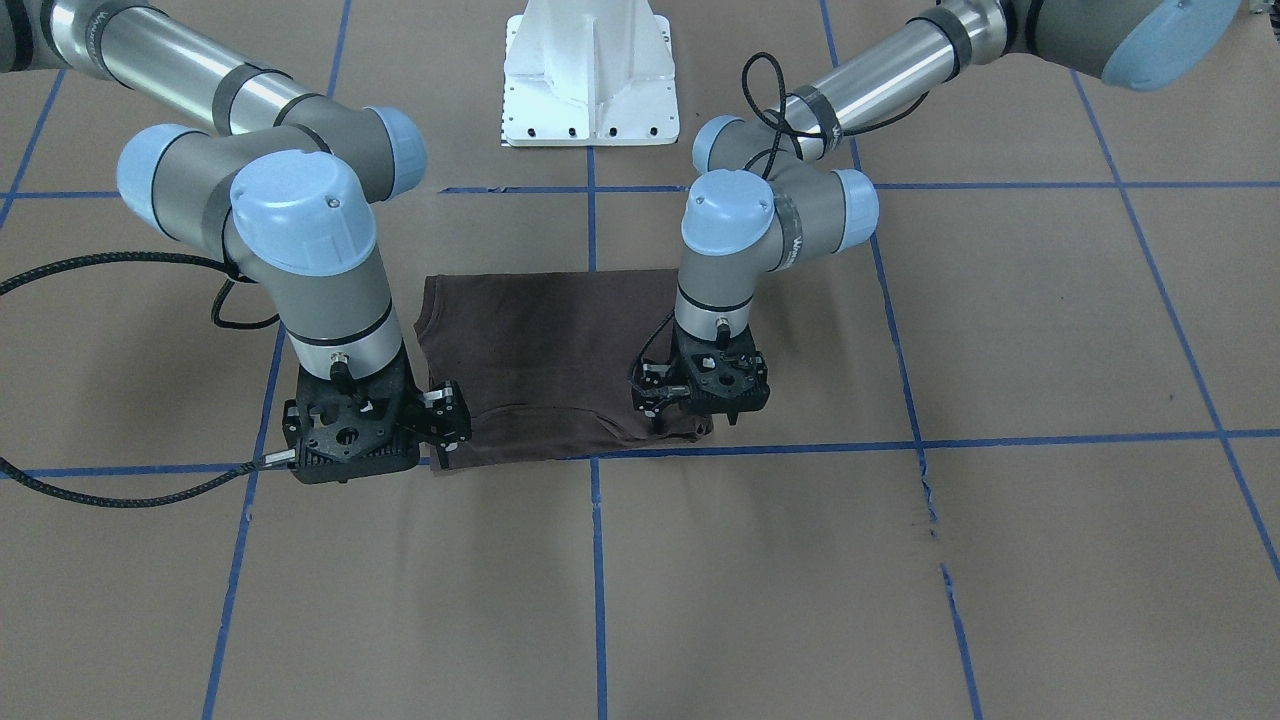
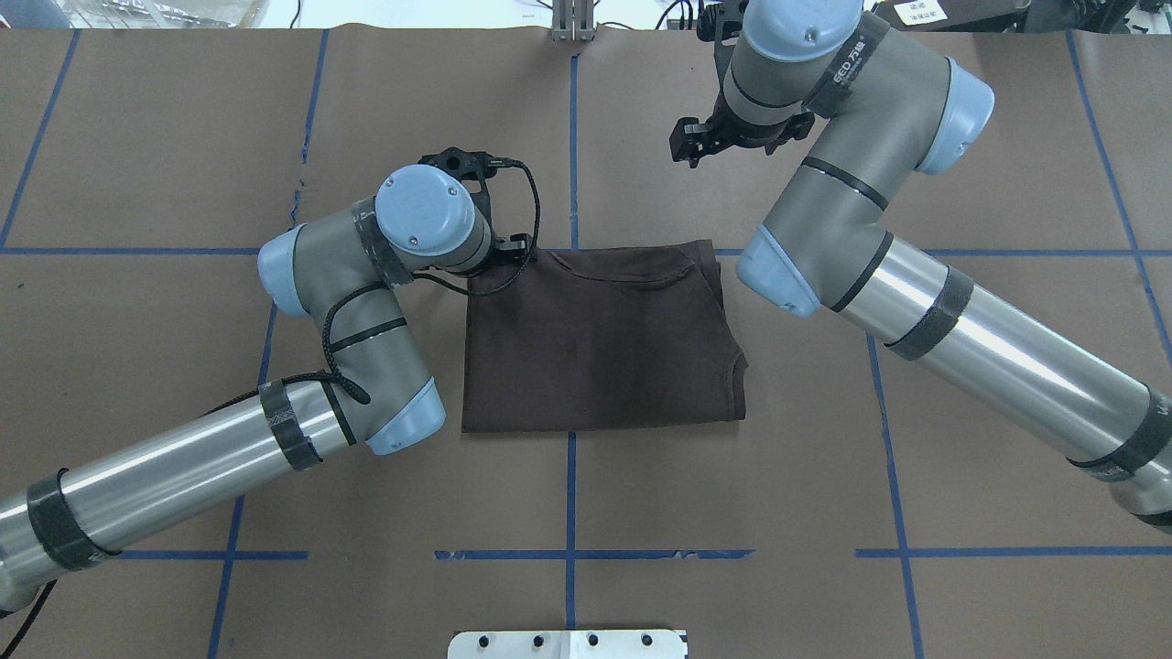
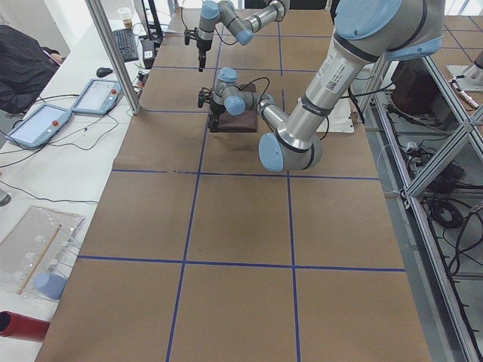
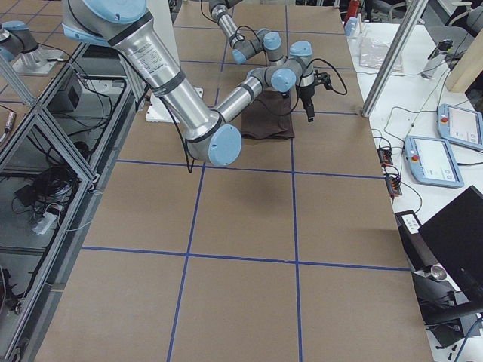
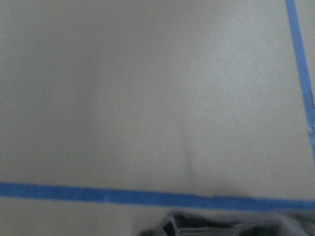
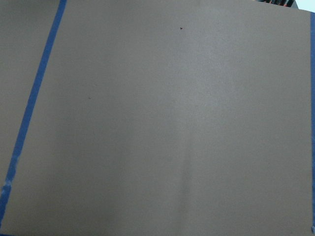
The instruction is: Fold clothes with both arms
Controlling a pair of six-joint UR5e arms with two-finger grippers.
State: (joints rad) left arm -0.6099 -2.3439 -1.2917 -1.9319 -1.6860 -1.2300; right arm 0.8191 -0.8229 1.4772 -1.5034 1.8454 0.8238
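T-shirt (image 2: 595, 348), dark brown, lies mid-counter (image 2: 586, 494), already folded into a tidy rectangle; it probably needs a further fold. Left gripper (image 1: 700, 395) sits low at one far corner, and right gripper (image 2: 698, 144) hangs raised near the other. Both grippers' jaws are apart.

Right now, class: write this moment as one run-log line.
stage: T-shirt folded to rectangle, flat on table | left gripper: low at T-shirt's far corner, open | right gripper: raised, empty
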